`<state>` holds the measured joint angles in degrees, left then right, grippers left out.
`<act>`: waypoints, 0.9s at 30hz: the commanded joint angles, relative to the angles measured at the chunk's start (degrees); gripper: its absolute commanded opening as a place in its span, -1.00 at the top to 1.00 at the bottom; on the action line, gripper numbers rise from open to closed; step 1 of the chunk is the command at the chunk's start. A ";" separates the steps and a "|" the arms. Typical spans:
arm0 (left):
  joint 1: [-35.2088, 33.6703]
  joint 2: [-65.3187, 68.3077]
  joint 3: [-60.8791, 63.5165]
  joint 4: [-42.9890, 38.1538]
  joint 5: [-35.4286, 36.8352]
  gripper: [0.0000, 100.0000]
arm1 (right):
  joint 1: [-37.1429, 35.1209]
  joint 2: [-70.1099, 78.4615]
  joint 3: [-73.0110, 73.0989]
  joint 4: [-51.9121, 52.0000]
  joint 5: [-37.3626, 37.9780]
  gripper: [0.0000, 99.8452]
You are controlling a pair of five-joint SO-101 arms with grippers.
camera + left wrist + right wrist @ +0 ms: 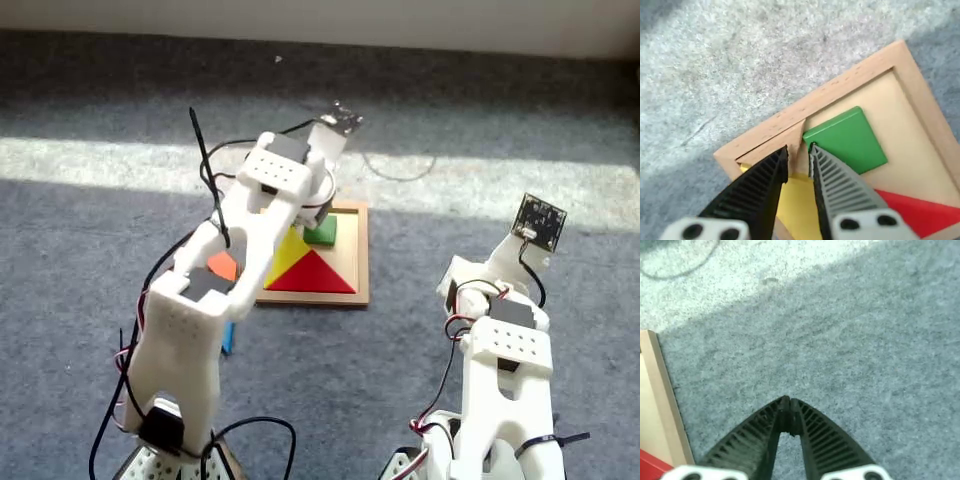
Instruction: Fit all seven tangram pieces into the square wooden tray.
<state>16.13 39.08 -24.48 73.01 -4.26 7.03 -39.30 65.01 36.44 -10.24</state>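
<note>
The square wooden tray [361,250] lies on the carpet and holds a yellow triangle [285,256], a red triangle [312,273] and a green square [322,234]. My left gripper [799,151] hangs over the tray's corner [840,85], slightly open. Its grey fingertip [813,150] touches a corner of the green square [847,140], and nothing sits between the fingers. Under them lie the yellow triangle [795,200] and the red triangle [910,210]. My right gripper [790,401] is shut and empty over bare carpet beside the tray's rim [665,390].
An orange piece [222,266] and a blue piece [228,338] lie on the carpet left of the tray, partly hidden by the left arm. The right arm [500,340] stands folded to the tray's right. A thin cable [400,175] lies behind the tray.
</note>
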 commanded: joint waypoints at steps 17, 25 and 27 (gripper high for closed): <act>4.09 -2.95 -3.74 0.88 0.88 0.94 | 0.13 -1.71 -0.31 -6.55 0.62 0.98; 9.54 -2.86 -3.74 0.44 5.63 0.95 | 0.13 -1.71 -0.31 -6.55 0.62 0.98; 9.89 -2.77 -2.59 -1.05 5.80 0.95 | 0.13 -1.71 -0.31 -6.55 0.62 0.98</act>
<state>24.40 39.16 -25.71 73.71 -0.04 7.03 -39.30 65.01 31.16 -10.24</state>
